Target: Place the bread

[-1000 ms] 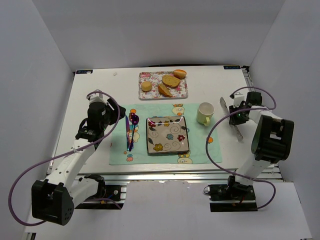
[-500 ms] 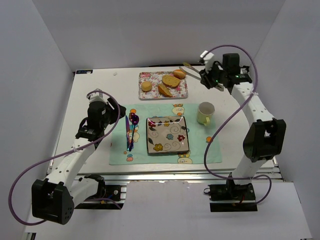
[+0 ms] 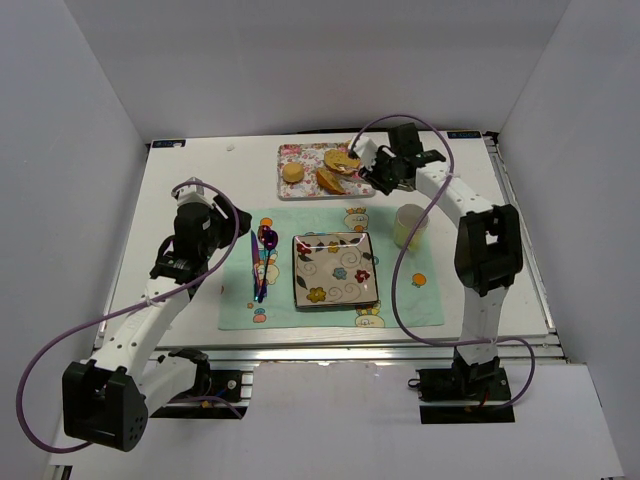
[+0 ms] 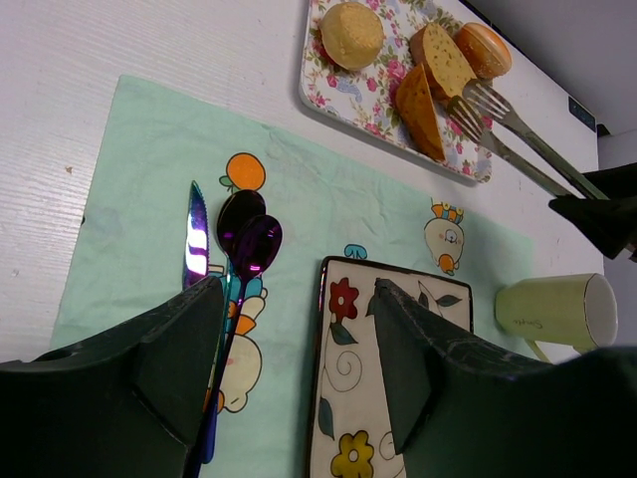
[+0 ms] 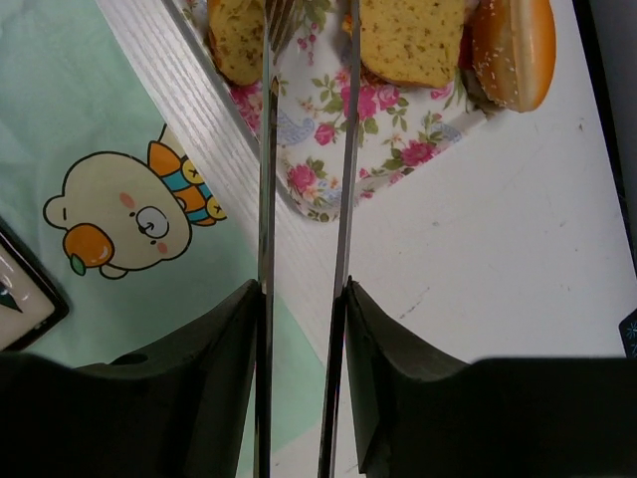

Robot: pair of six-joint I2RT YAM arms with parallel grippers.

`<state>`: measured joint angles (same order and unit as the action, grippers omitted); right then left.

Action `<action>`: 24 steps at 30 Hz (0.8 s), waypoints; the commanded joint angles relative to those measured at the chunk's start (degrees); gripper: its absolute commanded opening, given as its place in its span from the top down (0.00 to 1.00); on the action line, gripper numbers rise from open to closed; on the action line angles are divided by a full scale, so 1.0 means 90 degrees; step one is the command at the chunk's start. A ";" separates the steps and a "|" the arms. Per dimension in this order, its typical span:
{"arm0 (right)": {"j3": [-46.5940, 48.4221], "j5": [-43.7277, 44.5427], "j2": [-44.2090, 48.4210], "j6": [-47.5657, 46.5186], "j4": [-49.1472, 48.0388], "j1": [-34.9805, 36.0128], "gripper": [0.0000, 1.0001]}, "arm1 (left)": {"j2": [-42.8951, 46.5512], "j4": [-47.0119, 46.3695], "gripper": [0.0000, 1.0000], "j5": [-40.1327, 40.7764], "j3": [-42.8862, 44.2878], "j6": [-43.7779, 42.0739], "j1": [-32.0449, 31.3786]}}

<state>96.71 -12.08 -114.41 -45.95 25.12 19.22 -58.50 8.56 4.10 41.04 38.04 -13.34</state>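
Observation:
The bread (image 3: pixel 342 160), a golden oval slice, lies on the floral tray (image 3: pixel 300 150) at the back, between a darker wedge (image 3: pixel 328 181) and a sesame bun. My right gripper (image 3: pixel 385 168) is shut on metal tongs (image 3: pixel 365 165), whose forked tips (image 4: pixel 476 104) reach over the tray. In the right wrist view the two tong arms (image 5: pixel 350 149) run from my gripper (image 5: pixel 304 289) to the gap between the wedge (image 5: pixel 236 40) and the bread (image 5: pixel 411 40). I cannot tell whether they touch. My left gripper (image 3: pixel 232 220) (image 4: pixel 299 299) is open and empty above the placemat.
A square flowered plate (image 3: pixel 335 270) lies on the green placemat (image 3: pixel 400 305), with a purple spoon and knife (image 3: pixel 262 260) to its left. A pale green mug (image 3: pixel 410 225) stands right of the plate. A small round bun (image 3: pixel 292 172) sits at the tray's left.
My right arm has swung from the table's right side up to the back tray, carrying the tongs. Their tips now lie over the bread pieces. The left arm has not moved.

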 commanded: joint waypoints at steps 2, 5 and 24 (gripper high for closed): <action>0.0495 0.0413 -0.0100 -0.0421 -0.0174 0.0100 0.57 | 0.0143 -0.0072 0.28 0.0092 0.0138 0.0070 0.0008; 0.0427 0.0550 -0.0139 -0.0519 -0.0350 0.0120 0.56 | 0.0143 -0.0091 0.28 0.0101 0.0118 0.0089 0.0008; 0.0378 0.0619 -0.0335 -0.0587 -0.0526 0.0198 0.55 | 0.0025 -0.0199 0.28 0.0062 0.0108 0.0109 0.0008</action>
<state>97.54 -5.54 -118.63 -51.42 21.63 20.71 -58.78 7.68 4.12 41.04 38.85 -13.34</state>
